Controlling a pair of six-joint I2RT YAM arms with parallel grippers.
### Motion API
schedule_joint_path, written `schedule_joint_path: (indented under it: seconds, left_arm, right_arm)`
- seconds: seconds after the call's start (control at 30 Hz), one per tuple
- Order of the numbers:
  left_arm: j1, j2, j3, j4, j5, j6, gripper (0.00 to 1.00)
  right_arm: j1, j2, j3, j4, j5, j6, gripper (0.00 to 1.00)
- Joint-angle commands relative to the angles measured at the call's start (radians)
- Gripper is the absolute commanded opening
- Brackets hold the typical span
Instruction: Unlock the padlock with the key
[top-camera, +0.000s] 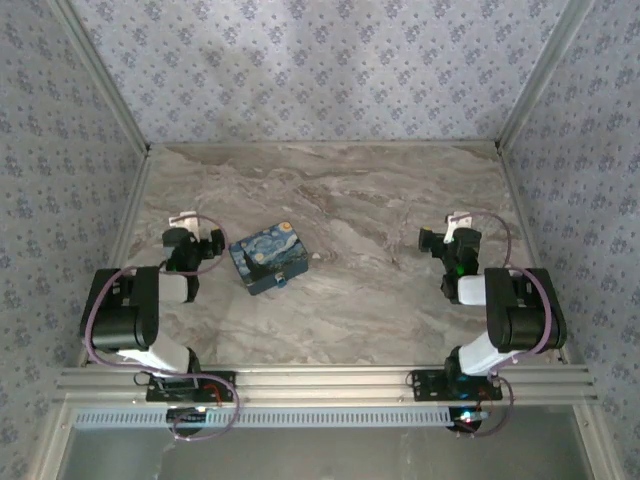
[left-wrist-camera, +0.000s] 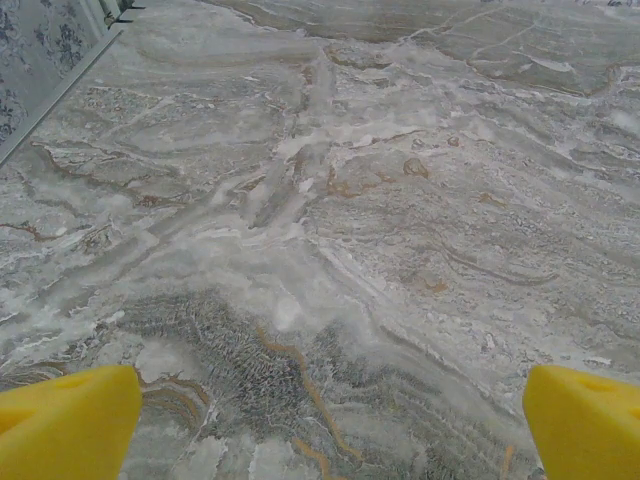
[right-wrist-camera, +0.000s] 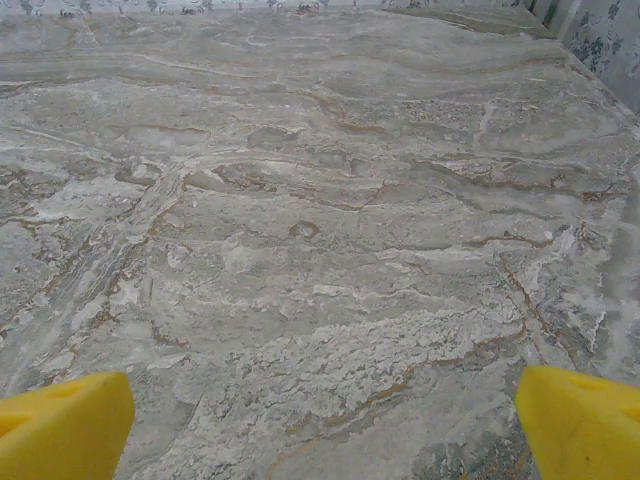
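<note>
Padlock (top-camera: 256, 260), seemingly the dark lump on the blue box (top-camera: 286, 250), lies beside the left jaws, far from the right jaws; both gape empty.

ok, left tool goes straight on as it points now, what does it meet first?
The left tool tilts down, so probably the bare table first; nothing else lies ahead. The blue box sits off to its right.

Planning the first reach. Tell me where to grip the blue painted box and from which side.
I'd take the blue box by its two opposite side walls, from above, with the open left gripper, which is nearest. It sits flat but skewed to the table edges, so turn the jaws to match.
</note>
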Motion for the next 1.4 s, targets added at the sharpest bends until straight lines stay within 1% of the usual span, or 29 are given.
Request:
schedule_joint_path:
  seconds: [0.0,0.6,0.63,0.67,0.73,0.77,0.8,0.87,0.93,1.0,1.03,1.07,1.1,1.13,1.2,1.23,1.27,1.3,1.37]
  left_arm:
    - [-0.003,-0.011,0.022,0.003,0.020,0.014,0.98]
    - [-0.001,-0.011,0.023,0.002,0.019,0.012,0.98]
    - [-0.002,-0.013,0.021,0.006,0.018,0.011,0.98]
    - [0.000,-0.028,0.027,-0.009,-0.006,-0.001,0.98]
    - [0.003,-0.090,0.064,-0.131,-0.065,-0.028,0.98]
    - [0.009,-0.121,0.086,-0.198,-0.070,-0.036,0.98]
    - [0.009,-0.151,0.104,-0.255,-0.077,-0.043,0.98]
    - [0.010,-0.203,0.124,-0.329,-0.078,-0.058,0.98]
    - [0.013,-0.255,0.151,-0.422,-0.080,-0.146,0.98]
    - [0.024,-0.301,0.203,-0.577,-0.145,-0.354,0.98]
    - [0.044,-0.312,0.221,-0.614,-0.077,-0.397,0.98]
    - [0.060,-0.322,0.235,-0.633,0.001,-0.434,0.98]
    - [0.061,-0.333,0.248,-0.659,0.046,-0.473,0.98]
    - [0.061,-0.342,0.254,-0.670,0.091,-0.498,0.98]
    - [0.054,-0.365,0.285,-0.756,0.159,-0.544,0.98]
    - [0.049,-0.374,0.298,-0.795,0.182,-0.562,0.98]
    - [0.035,-0.383,0.308,-0.826,0.216,-0.576,0.97]
    - [0.014,-0.395,0.313,-0.857,0.250,-0.582,0.95]
    - [-0.046,-0.424,0.321,-0.918,0.265,-0.579,0.95]
  right_arm:
    - [-0.001,-0.008,0.019,-0.005,-0.010,-0.019,1.00]
    - [-0.001,-0.010,0.017,0.002,-0.010,-0.019,1.00]
    - [0.001,-0.021,0.030,-0.023,-0.009,-0.021,1.00]
    - [0.009,-0.057,0.066,-0.115,-0.012,-0.033,1.00]
    - [0.020,-0.121,0.169,-0.358,-0.005,-0.031,1.00]
    - [0.019,-0.142,0.211,-0.448,-0.019,-0.021,1.00]
    - [0.019,-0.164,0.236,-0.498,-0.037,-0.004,1.00]
    - [0.019,-0.216,0.246,-0.533,-0.086,0.044,1.00]
    - [0.004,-0.263,0.269,-0.600,-0.110,0.203,1.00]
    - [-0.023,-0.281,0.346,-0.852,-0.055,0.471,1.00]
    - [-0.045,-0.267,0.373,-0.908,-0.124,0.507,1.00]
    - [-0.078,-0.246,0.389,-0.908,-0.238,0.488,0.97]
    - [-0.092,-0.234,0.391,-0.905,-0.316,0.497,0.89]
    - [-0.087,-0.236,0.385,-0.902,-0.338,0.502,0.85]
    - [-0.052,-0.265,0.377,-0.928,-0.347,0.485,0.84]
    - [-0.032,-0.268,0.393,-0.983,-0.330,0.473,0.83]
    - [-0.008,-0.263,0.429,-1.065,-0.311,0.453,0.78]
    - [0.012,-0.248,0.459,-1.143,-0.304,0.437,0.71]
    - [0.047,-0.224,0.478,-1.224,-0.316,0.422,0.57]
